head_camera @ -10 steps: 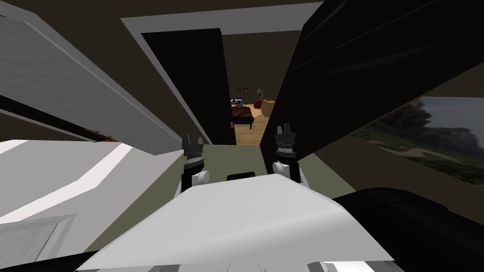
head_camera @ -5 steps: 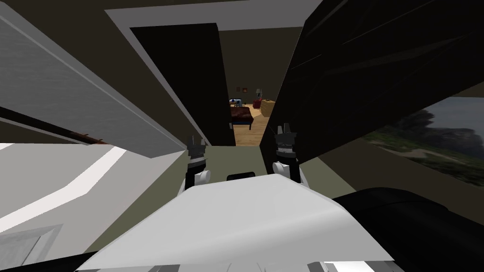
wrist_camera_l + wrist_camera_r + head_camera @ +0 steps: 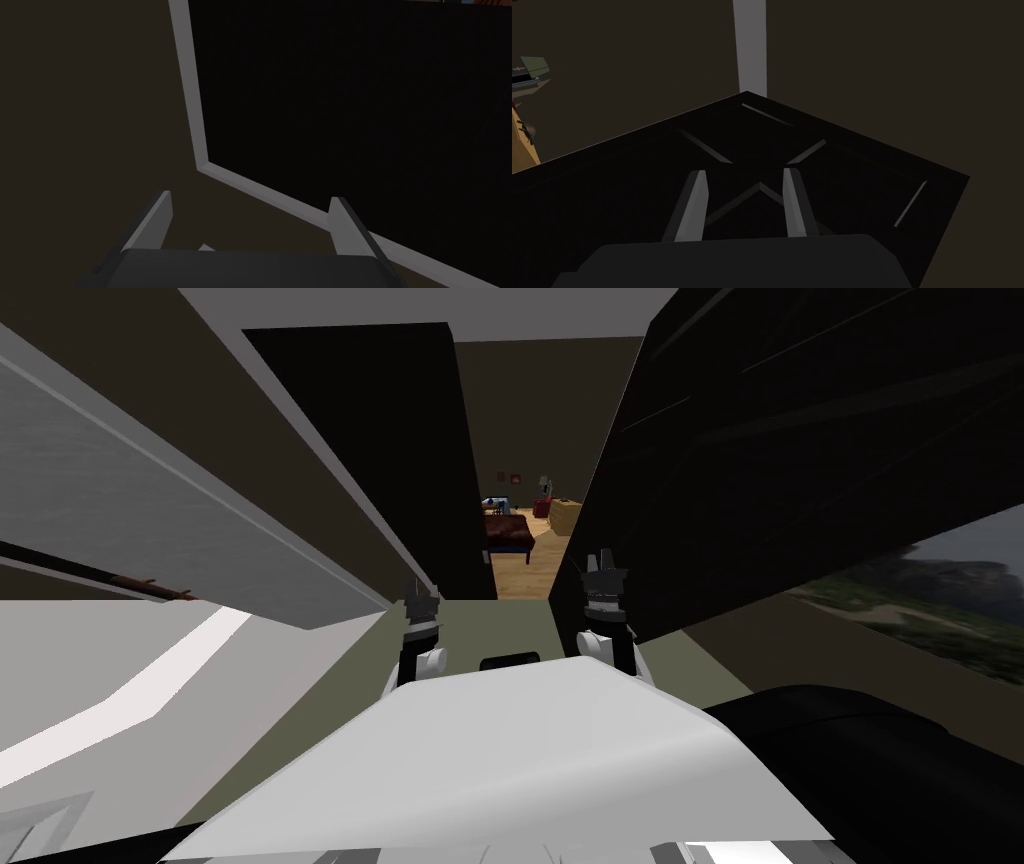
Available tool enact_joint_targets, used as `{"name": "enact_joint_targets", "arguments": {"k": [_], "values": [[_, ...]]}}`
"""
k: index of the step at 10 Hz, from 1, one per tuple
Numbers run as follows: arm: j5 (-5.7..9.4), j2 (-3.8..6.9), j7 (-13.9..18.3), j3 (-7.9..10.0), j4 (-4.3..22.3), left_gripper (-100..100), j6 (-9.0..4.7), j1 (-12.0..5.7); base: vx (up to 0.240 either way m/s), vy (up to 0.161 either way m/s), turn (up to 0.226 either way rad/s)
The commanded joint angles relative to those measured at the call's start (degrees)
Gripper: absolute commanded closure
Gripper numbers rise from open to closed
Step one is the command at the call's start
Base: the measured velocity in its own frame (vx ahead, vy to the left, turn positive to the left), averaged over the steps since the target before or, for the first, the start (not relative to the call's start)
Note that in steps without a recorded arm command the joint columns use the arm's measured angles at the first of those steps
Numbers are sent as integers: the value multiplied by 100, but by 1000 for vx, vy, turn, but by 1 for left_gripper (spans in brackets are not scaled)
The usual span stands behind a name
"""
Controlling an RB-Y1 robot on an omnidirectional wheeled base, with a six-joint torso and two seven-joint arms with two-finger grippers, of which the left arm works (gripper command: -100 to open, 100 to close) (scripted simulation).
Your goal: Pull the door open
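Note:
The dark panelled door [image 3: 800, 438] stands swung open on my right, its edge beside the gap into the far room. My right gripper [image 3: 602, 564] hangs just in front of that door; in the right wrist view the door's face [image 3: 837, 165] lies beyond its fingers [image 3: 694, 205], which stand narrowly apart with nothing between them. My left gripper [image 3: 423, 598] is held low near my chest, open and empty [image 3: 250, 220], facing a grey frame [image 3: 192, 100] around a black area [image 3: 350, 100]. No handle shows.
Through the gap lies a room with a wooden floor [image 3: 525, 573], a dark red bench [image 3: 510, 531] and a light cabinet [image 3: 566, 516]. A grey slab [image 3: 150, 508] slants across the left. A landscape picture [image 3: 930, 598] is on the right wall.
The whole head view has shifted, so I have moved: the grey frame slid left and up. My left gripper has come slightly inward and lower. The right gripper holds its place.

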Motion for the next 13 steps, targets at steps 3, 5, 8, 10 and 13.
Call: {"name": "enact_joint_targets", "arguments": {"k": [3, 5, 8, 10, 13], "values": [[3, 69, 4, -19, 469, -100, -117, -141, 96, -7, -37], [9, 113, 12, -22, 743, -100, -180, -228, 103, -1, -40], [19, 178, 23, -27, 1167, -100, -277, -363, 95, -10, -41], [25, 220, 31, -30, 1459, -100, -343, -457, 104, -8, -45], [35, 282, 42, -35, 1903, -100, -445, -598, 108, -2, -44]]}}
